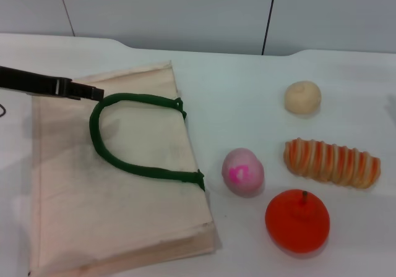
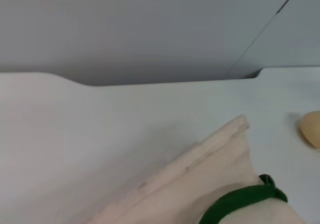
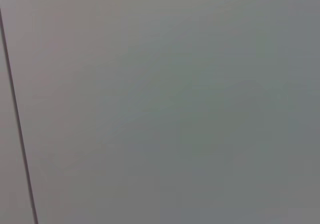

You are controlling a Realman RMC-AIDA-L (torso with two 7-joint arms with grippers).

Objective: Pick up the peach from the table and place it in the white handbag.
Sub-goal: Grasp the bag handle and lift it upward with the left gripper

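Observation:
The peach, pale pink with a magenta blotch, lies on the white table just right of the white handbag. The handbag lies flat with its dark green loop handle on top. It also shows in the left wrist view, with a bit of the handle. My left gripper reaches in from the left as a dark bar over the bag's far edge, its tip at the handle's far end. It holds nothing that I can see. The right gripper is out of view.
A small beige ball lies at the back right and shows in the left wrist view. An orange-and-cream striped bread lies right of the peach. A red-orange fruit with a stem sits in front of it. The right wrist view shows only grey wall.

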